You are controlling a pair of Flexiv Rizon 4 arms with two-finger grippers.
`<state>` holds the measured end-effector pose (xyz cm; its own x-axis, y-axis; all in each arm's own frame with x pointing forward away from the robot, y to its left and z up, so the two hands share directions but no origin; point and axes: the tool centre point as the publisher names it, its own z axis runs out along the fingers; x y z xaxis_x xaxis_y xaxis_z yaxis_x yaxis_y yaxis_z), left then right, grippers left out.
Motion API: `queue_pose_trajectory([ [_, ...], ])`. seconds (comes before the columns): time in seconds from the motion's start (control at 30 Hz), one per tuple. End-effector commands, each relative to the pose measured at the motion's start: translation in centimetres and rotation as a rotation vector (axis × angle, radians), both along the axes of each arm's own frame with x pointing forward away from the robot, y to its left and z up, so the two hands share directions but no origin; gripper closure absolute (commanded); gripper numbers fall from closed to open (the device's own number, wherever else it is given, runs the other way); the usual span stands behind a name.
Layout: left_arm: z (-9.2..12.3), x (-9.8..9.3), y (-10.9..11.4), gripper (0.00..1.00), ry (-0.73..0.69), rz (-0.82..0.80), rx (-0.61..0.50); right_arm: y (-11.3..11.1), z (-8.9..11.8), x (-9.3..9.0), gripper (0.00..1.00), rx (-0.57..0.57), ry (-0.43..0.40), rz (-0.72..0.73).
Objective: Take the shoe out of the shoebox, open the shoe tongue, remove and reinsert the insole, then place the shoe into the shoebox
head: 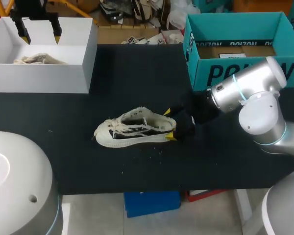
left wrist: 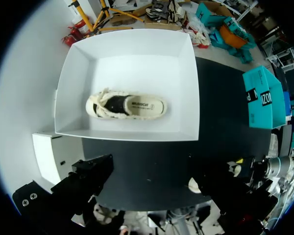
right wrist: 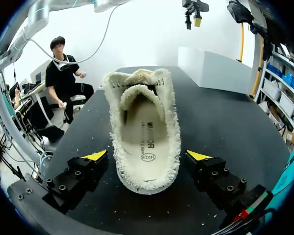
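Note:
A cream, frayed canvas shoe (head: 134, 129) lies on its sole on the black table (head: 137, 73), toe toward my left. My right gripper (head: 169, 124) is open at its heel, one yellow tip on each side. In the right wrist view the shoe (right wrist: 144, 132) sits heel-first between the fingers of that gripper (right wrist: 147, 155), with a gap on both sides; the insole (right wrist: 144, 139) lies inside and the tongue (right wrist: 139, 93) stands up ahead. My left gripper (head: 40, 34) hangs open above the white shoebox (head: 83, 58), empty. Below it a second cream shoe (left wrist: 126, 105) lies in the box (left wrist: 186, 88).
A teal cardboard box (head: 235, 68) stands open at the table's back right, close behind my right arm. The white box fills the back left corner. Small crumbs lie scattered on the table in front of the shoe.

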<state>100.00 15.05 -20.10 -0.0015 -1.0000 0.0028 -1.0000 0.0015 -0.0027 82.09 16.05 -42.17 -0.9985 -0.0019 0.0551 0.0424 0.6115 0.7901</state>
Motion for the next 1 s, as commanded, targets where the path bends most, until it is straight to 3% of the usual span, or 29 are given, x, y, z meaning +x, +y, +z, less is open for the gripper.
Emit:
queue_pose_trajectory([
  [0.03,0.0,0.0,0.0,0.00,0.001,0.001,0.001,0.6,-0.7,0.3,0.00,0.008,0.002,0.001],
  [0.4,0.0,0.0,0.0,0.00,0.001,0.001,0.001,1.2,-1.6,0.4,0.00,0.031,0.020,0.015],
  [0.43,0.0,0.0,0.0,0.00,0.001,0.001,0.001,1.3,-1.7,0.3,0.23,0.031,0.023,0.018],
  [0.47,0.0,0.0,0.0,0.00,0.001,0.001,0.001,1.4,-1.9,0.3,0.55,0.039,0.032,0.026],
  [0.53,0.0,0.0,0.0,0.00,0.001,0.001,0.001,1.4,-1.9,0.3,0.71,0.039,0.032,0.026],
  [0.57,0.0,0.0,0.0,0.00,0.001,0.001,0.001,1.4,-1.9,0.3,0.95,0.039,0.032,0.026],
  [0.6,0.0,0.0,0.0,0.00,0.001,0.001,0.001,1.4,-1.9,0.3,1.00,0.039,0.032,0.026],
  [0.83,0.0,0.0,0.0,0.00,0.001,0.001,0.001,1.4,-1.9,0.3,1.00,0.039,0.032,0.026],
  [1.0,2.2,-1.4,-2.1,0.00,0.007,0.039,0.056,1.4,-1.9,0.3,1.00,0.039,0.032,0.026],
])
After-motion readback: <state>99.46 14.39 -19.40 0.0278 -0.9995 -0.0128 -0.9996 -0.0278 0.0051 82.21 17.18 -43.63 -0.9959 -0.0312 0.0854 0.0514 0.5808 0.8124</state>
